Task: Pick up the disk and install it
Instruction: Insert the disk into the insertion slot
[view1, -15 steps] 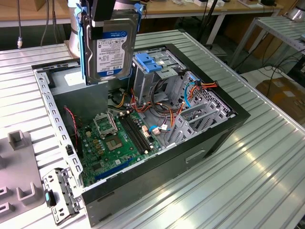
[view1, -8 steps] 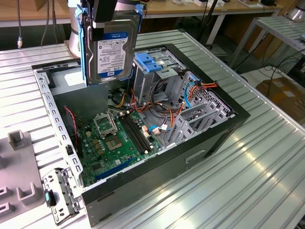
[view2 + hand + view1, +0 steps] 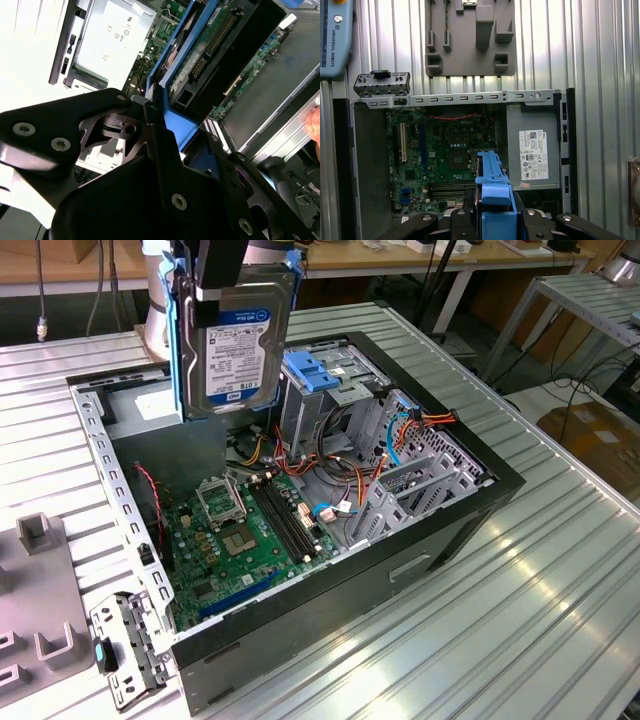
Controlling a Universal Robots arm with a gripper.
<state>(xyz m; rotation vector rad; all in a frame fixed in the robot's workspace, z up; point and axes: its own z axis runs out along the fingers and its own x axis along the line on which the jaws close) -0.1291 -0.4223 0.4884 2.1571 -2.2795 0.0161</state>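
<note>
I see my hand point(image 3: 222, 280) clenched on the disk point(image 3: 238, 350), holding it upright above the open computer case point(image 3: 440, 540).

The gripper point(image 3: 175, 134) is matte black, built from flat angular link plates. Silver screws point(image 3: 179, 201) stud them. The arm point(image 3: 155, 315) is pale grey.

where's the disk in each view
exterior view: the disk high over the open case.
first wrist view: disk edge-on, blue bracket nearest, beside the grey box.
second wrist view: disk slanting, circuit board showing, near the grey box.
shared landmark: the grey box with white sticker.
</note>
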